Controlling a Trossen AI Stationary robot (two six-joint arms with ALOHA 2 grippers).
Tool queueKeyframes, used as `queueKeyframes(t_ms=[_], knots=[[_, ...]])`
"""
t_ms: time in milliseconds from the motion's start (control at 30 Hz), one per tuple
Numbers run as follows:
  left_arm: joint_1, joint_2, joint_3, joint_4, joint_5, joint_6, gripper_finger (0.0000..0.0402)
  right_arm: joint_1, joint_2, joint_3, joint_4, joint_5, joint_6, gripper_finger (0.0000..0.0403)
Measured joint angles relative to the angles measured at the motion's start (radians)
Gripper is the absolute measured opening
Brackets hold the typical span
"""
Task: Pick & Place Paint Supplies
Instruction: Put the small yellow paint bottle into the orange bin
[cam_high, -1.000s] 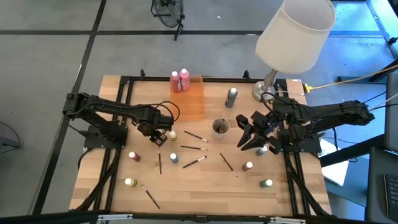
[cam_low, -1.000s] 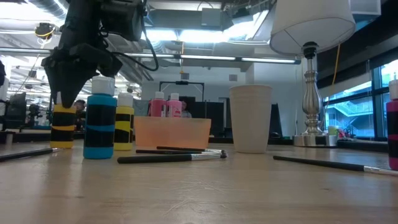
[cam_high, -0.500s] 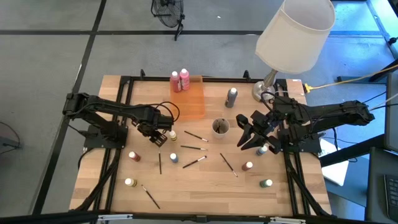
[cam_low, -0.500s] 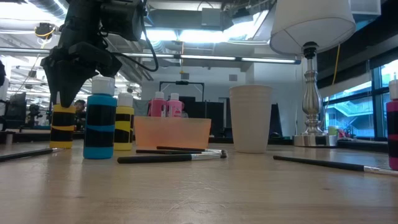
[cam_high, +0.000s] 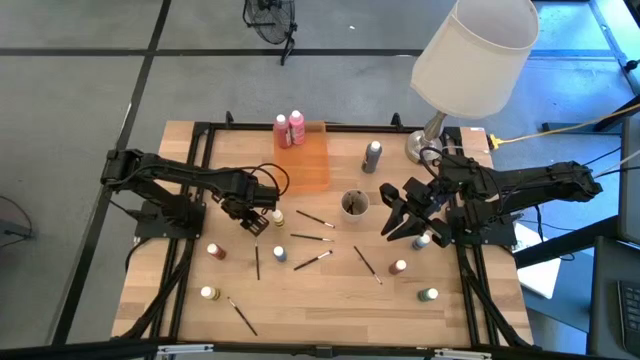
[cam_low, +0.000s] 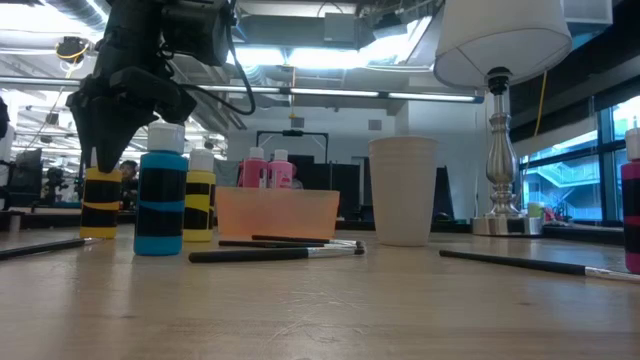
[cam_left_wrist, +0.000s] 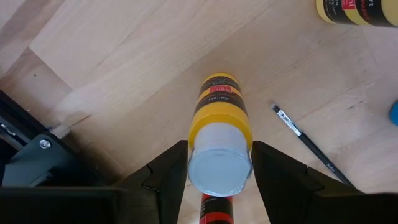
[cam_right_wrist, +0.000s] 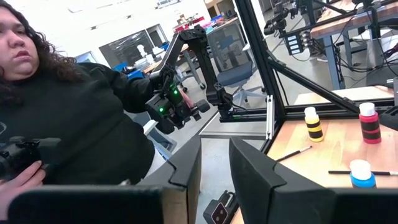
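A yellow paint bottle with a white cap stands on the table between the fingers of my left gripper. In the low view the gripper hides the top of this bottle. In the high view the gripper covers the bottle. A second yellow bottle stands just right of it. Two pink bottles stand at the far end of the orange tray. Brushes lie mid-table. My right gripper hangs right of the cup, its fingers a narrow gap apart. My left gripper has the yellow bottle's white cap between its two part-open fingers, one on each side, not yet closed on it. The fingers come from above, slanting down. The bottle stands upright with its base on the table.
Blue, red and white-capped bottles stand near the left gripper; red, green and blue ones stand near the right. A grey bottle and a lamp stand far right. A person sits beyond the table.
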Motion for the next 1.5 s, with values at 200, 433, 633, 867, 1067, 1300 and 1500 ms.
queueKeyframes(t_ms=[200,433,633,867,1067,1300,1500], knots=[[0.001,0.0,0.0,0.0,-0.016,0.011,0.0171,0.0,0.0,0.0,0.001,0.003,0.0,0.0087],[0.001,-0.002,0.003,0.0,0.008,0.009,0.0138,0.0,0.0,0.0,0.001,0.004,0.0,0.0087],[0.001,-0.003,0.004,-0.001,0.015,0.007,0.0123,0.0,0.0,0.0,0.002,0.014,0.0,0.0087],[0.001,-0.003,0.003,-0.001,0.01,0.051,0.0119,0.0,0.0,0.0,0.005,0.014,0.0,0.0087],[0.001,-0.002,0.002,-0.001,0.026,0.08,0.0118,0.0,0.0,0.0,0.005,0.014,0.0,0.0087],[0.001,-0.002,0.002,-0.003,0.01,0.098,0.0118,0.0,0.0,0.0,0.005,0.014,0.0,0.0087],[-0.002,-0.002,0.002,-0.003,-0.004,0.112,0.0119,0.0,0.0,0.0,0.004,0.013,0.0,0.0087]])
